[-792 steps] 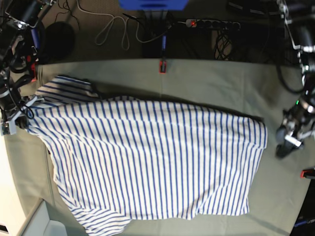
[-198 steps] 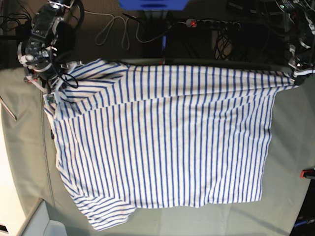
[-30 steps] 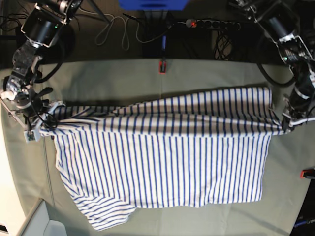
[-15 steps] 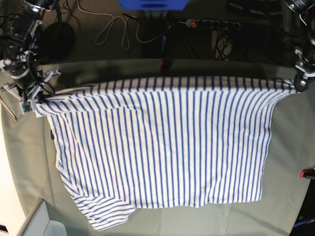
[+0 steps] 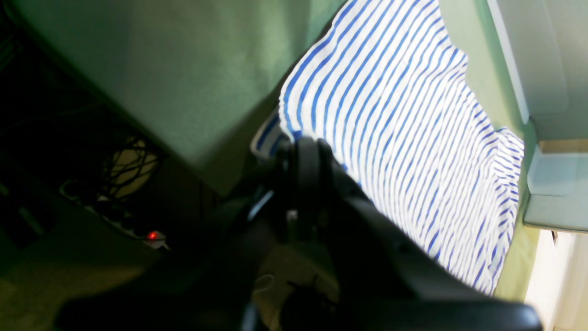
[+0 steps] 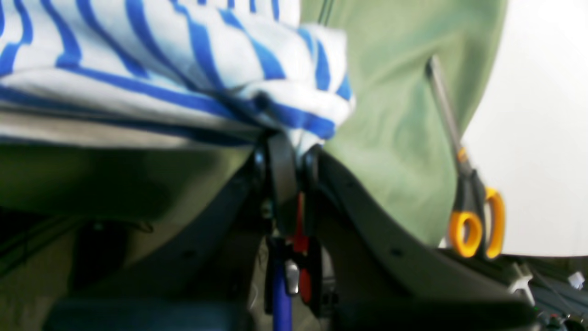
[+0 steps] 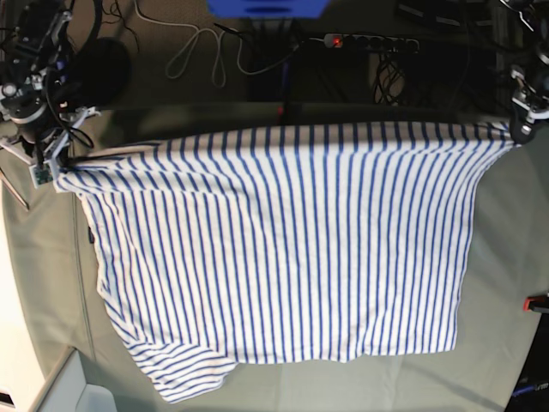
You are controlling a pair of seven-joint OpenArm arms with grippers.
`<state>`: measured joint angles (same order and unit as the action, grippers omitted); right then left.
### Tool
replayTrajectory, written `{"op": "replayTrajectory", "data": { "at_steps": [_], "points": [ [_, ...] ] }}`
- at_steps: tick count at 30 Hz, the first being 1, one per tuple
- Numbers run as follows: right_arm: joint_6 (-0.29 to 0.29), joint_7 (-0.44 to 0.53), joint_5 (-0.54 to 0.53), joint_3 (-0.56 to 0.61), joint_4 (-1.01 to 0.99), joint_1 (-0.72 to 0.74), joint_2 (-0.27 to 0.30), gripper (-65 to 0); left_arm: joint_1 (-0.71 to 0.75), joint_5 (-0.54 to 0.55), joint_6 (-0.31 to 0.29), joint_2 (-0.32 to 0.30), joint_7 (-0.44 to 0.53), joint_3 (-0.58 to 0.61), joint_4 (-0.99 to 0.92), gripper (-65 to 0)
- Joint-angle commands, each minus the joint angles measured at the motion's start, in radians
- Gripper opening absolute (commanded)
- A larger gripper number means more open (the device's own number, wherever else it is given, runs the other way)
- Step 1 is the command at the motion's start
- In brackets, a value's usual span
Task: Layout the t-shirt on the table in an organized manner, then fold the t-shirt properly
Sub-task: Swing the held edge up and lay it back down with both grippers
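Observation:
The white, blue-striped t-shirt (image 7: 283, 240) is stretched wide over the table (image 7: 506, 257). Its far edge is lifted and pulled taut between both grippers, and its near part with one sleeve lies on the cloth. My left gripper (image 7: 520, 130) is at the far right of the base view, shut on a t-shirt corner. In the left wrist view the left gripper (image 5: 301, 143) pinches the striped hem (image 5: 404, 138). My right gripper (image 7: 53, 165), far left in the base view, is shut on the other corner. Bunched fabric (image 6: 183, 59) sits in the right gripper (image 6: 288, 148).
Scissors (image 6: 469, 207) with orange handles lie at the table's left edge, beside my right gripper. A power strip (image 7: 360, 40) with a red light and loose cables (image 7: 202, 51) lie behind the table. A red clamp (image 7: 537, 302) sits on the right edge.
Earlier the far edge sagged folded over on the table. Both grippers have since moved it back, pulling it straight. In the last half second it moved back slightly more.

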<state>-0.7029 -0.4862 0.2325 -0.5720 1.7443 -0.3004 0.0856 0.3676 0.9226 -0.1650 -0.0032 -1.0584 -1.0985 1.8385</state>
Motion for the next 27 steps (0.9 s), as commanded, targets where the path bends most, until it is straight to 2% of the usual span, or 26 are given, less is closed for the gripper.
{"op": "replayTrajectory", "data": {
  "at_steps": [1,4,8,11,13,16,22,25,27],
  "points": [
    [0.005,0.016,0.0,-0.007,0.021,-0.001,0.015,-65.0,-0.011,0.02,-0.003,-0.019,0.02,-0.006,0.016,-64.9],
    [0.005,0.016,0.0,-0.004,0.026,0.019,0.015,-65.0,-0.074,0.014,-0.003,-0.021,0.011,-0.004,0.019,-64.9],
    [0.005,0.011,0.005,-0.004,0.019,0.125,0.018,-65.0,-0.2,0.002,0.008,-0.036,0.01,0.014,0.014,-64.9],
    [0.005,0.011,0.005,-0.001,-0.028,0.249,0.019,-65.0,-0.316,-0.066,0.009,-0.079,0.011,0.133,0.007,-64.9],
    [0.005,0.01,0.014,-0.001,-0.091,0.352,0.023,-65.0,-0.42,-0.13,0.009,-0.116,0.011,0.229,-0.007,-64.9],
    [0.005,0.01,0.084,-0.001,-0.211,0.557,0.042,-65.0,-0.611,-0.218,0.009,-0.151,0.019,0.349,-0.096,-64.9],
    [0.005,0.014,0.241,-0.001,-0.482,1.01,0.093,-65.0,-1.074,-0.362,0.009,-0.148,0.023,0.482,-0.423,-64.9],
    [0.005,0.017,0.293,-0.001,-0.564,1.177,0.125,-65.0,-1.257,-0.402,0.009,-0.143,0.028,0.528,-0.563,-64.9],
    [0.005,0.017,0.313,-0.001,-0.597,1.283,0.128,-65.0,-1.372,-0.414,0.009,-0.142,0.066,0.561,-0.652,-64.9]
  ]
}}
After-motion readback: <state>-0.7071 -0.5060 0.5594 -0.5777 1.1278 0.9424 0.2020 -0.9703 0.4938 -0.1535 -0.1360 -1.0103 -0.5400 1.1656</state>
